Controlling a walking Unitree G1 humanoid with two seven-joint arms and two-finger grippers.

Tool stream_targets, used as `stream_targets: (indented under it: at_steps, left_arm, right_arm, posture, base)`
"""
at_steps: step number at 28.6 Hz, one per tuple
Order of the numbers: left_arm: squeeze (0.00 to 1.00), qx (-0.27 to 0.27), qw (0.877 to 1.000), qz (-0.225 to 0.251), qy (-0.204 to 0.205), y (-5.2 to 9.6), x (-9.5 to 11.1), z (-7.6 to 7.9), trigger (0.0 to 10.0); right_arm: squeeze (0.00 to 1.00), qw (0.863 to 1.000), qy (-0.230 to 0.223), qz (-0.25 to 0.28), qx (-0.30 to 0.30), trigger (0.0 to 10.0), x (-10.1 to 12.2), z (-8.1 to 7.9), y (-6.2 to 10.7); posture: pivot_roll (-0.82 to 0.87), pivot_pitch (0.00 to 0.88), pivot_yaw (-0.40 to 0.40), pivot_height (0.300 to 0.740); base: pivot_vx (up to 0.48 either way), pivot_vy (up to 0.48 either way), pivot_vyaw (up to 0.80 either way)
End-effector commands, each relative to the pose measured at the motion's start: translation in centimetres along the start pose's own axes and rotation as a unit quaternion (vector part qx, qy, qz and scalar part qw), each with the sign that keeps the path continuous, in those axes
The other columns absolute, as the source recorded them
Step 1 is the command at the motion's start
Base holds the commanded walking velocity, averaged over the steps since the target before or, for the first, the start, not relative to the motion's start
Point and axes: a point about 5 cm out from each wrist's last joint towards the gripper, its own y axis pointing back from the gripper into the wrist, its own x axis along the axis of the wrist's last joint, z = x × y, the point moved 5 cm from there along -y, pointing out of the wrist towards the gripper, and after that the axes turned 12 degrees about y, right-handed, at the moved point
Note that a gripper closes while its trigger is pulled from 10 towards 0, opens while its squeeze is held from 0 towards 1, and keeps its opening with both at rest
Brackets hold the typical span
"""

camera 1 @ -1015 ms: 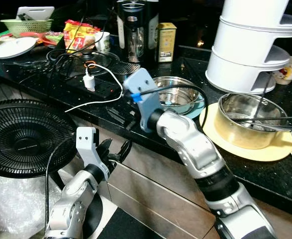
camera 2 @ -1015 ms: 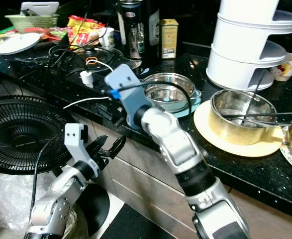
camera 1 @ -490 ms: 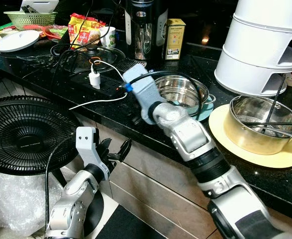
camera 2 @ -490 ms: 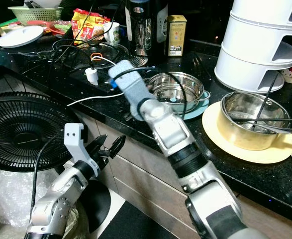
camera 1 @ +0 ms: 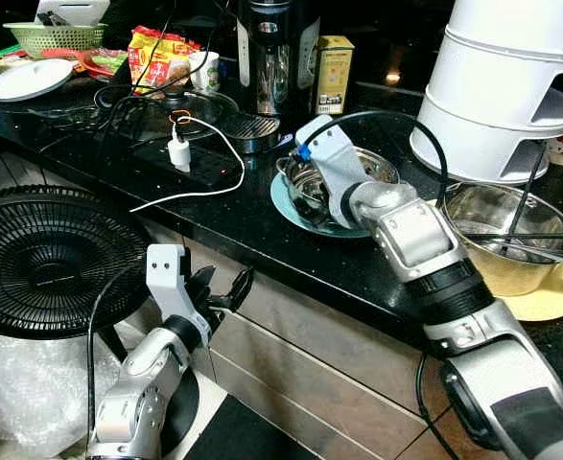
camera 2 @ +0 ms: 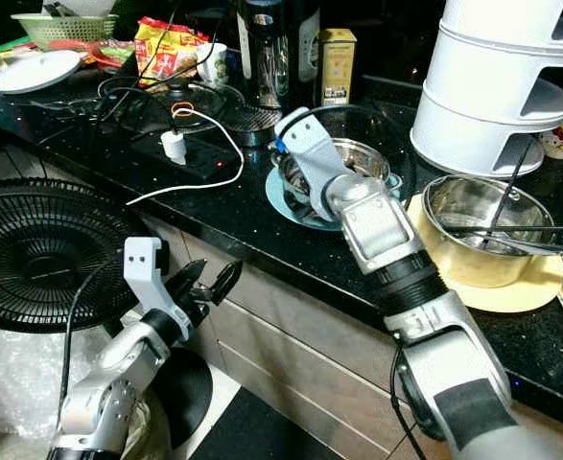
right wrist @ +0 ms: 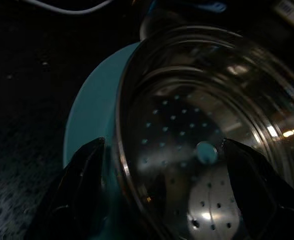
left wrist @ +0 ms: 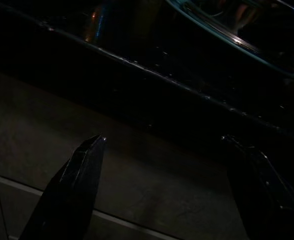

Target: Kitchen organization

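Note:
A perforated steel bowl [right wrist: 202, 150] sits on a teal plate [camera 1: 291, 206] near the middle of the black counter [camera 1: 214, 216]. My right arm [camera 1: 401, 225] reaches across the counter to it. My right gripper [right wrist: 167, 190] is open at the bowl's near rim: one finger [right wrist: 81, 190] hangs outside over the teal plate, the other [right wrist: 252, 190] over the bowl's inside. Nothing is held. My left gripper [camera 1: 225, 292] hangs open below the counter edge, in front of a drawer front [left wrist: 136, 175].
A power strip with a white charger [camera 1: 178, 153] and cables lies left of the bowl. Behind stand a black and silver coffee machine and a yellow tin [camera 1: 334, 72]. A white stacked steamer [camera 1: 502, 86] and a steel pot [camera 1: 497, 240] are right. A black fan [camera 1: 41, 259] stands low left.
My right arm has swung right, from the counter edge by the power strip to the steel bowl. The head camera has shifted a little. The left arm has stayed put.

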Motion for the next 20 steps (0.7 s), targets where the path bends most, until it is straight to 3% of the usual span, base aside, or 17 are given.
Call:
stream_targets:
  at_steps: [1, 2, 3, 20]
  left_arm:
    - [0.0, 0.007, 1.0, -0.005, 0.001, 0.2, -0.4, -0.4, 10.0]
    - [0.0, 0.007, 1.0, -0.005, 0.001, 0.2, -0.4, -0.4, 10.0]
    - [0.0, 0.007, 1.0, -0.005, 0.001, 0.2, -0.4, -0.5, 10.0]
    - [0.0, 0.007, 1.0, -0.003, 0.004, 0.1, -0.4, -0.4, 10.0]
  right_arm:
    - [0.0, 1.0, 0.013, 0.003, 0.012, 3.8, 0.3, -0.6, 0.1]
    - [0.0, 1.0, 0.014, 0.002, 0.016, 3.8, 0.3, -0.8, 0.1]
    - [0.0, 1.0, 0.017, 0.0, 0.018, 0.0, 0.2, -0.9, 0.1]
    - [0.0, 0.999, 0.035, 0.0, 0.042, 0.0, 0.2, -1.8, 0.4]
  posture:
    - [0.07, 0.0, 0.009, 0.74]
    - [0.07, 0.0, 0.007, 0.74]
    - [0.07, 0.0, 0.006, 0.74]
    - [0.07, 0.0, 0.003, 0.74]
  base:
    - [0.0, 0.0, 0.0]
    - [0.0, 0.0, 0.0]
    - [0.0, 0.0, 0.0]
    - [0.0, 0.0, 0.0]
